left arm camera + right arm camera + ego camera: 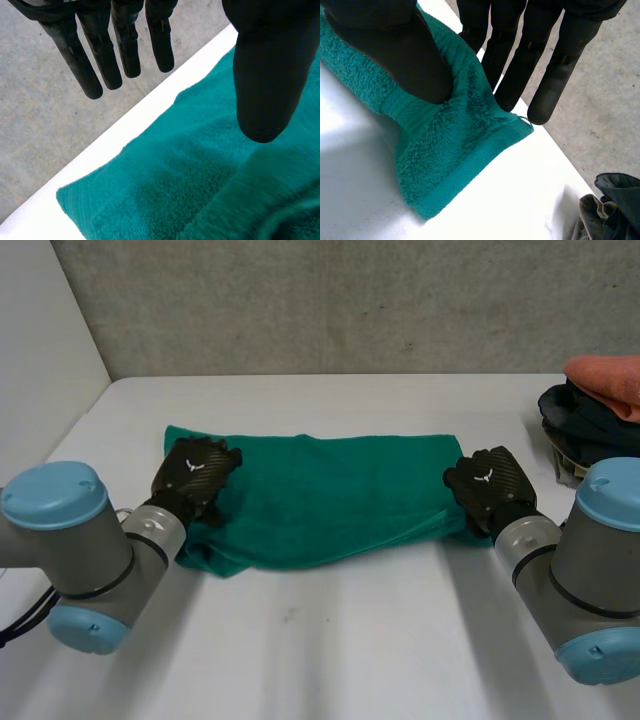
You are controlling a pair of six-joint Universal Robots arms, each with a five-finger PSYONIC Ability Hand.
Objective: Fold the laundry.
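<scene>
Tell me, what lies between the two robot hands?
The green towel stretches between the left robot hand and the right robot hand, as the head view shows.

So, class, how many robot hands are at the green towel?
2. The left hand sits at the left end of the green towel, the right hand at its right end.

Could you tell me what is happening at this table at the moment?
The robot is working on a green towel that lies stretched across the white table and appears doubled over lengthwise. Its left hand is over the towel's left end with straight fingers, holding nothing. Its right hand is at the towel's right end. A pile of dark clothes with an orange cloth on top sits at the table's right side.
</scene>
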